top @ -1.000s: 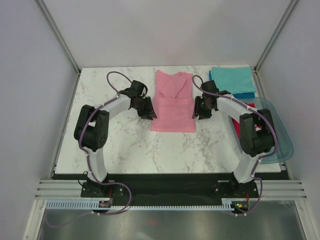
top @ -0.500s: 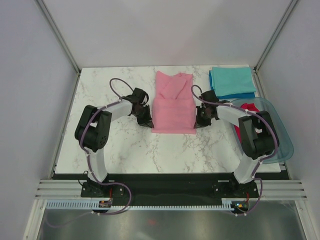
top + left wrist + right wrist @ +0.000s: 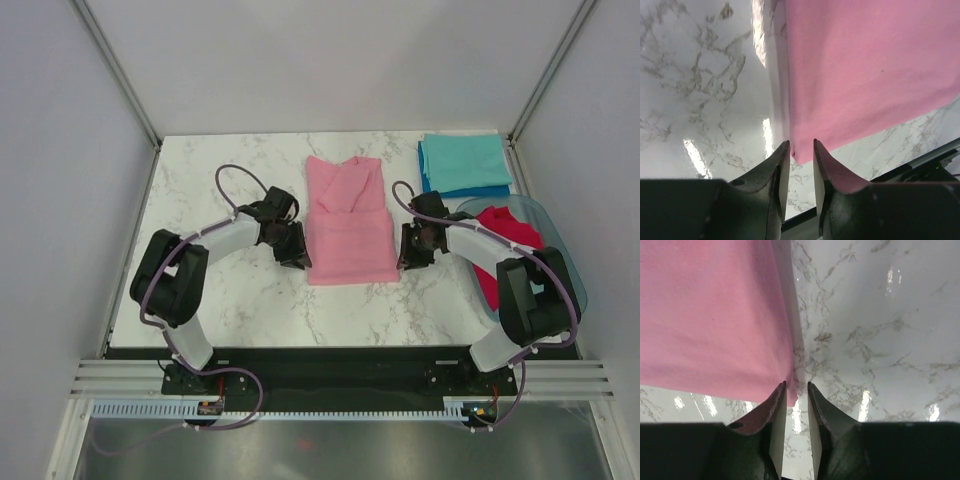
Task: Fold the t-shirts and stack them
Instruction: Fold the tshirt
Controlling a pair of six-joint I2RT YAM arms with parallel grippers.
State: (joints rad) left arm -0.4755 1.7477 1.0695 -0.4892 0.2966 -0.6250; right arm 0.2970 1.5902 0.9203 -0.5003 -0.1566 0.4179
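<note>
A light pink t-shirt (image 3: 348, 225), partly folded, lies flat in the middle of the marble table (image 3: 220, 180). My left gripper (image 3: 300, 260) sits at its near left corner and my right gripper (image 3: 404, 264) at its near right corner. In the left wrist view the jaws of the left gripper (image 3: 801, 145) stand a little apart, the pink t-shirt (image 3: 865, 65) corner just at their tips, unpinched. The right gripper (image 3: 796, 385) is likewise open beside the pink t-shirt (image 3: 710, 310) corner. A teal t-shirt (image 3: 463, 160) lies folded on a blue one (image 3: 490, 190) at the back right. A crimson t-shirt (image 3: 505, 232) lies in the tub.
A clear bluish plastic tub (image 3: 562, 262) stands at the table's right edge, close to the right arm's elbow. Grey walls and metal posts enclose the table on three sides. The arm bases stand on a black strip along the near edge.
The pink t-shirt has slid toward the near edge with both grippers at its corners. Both grippers stand less wide open now than a second ago.
</note>
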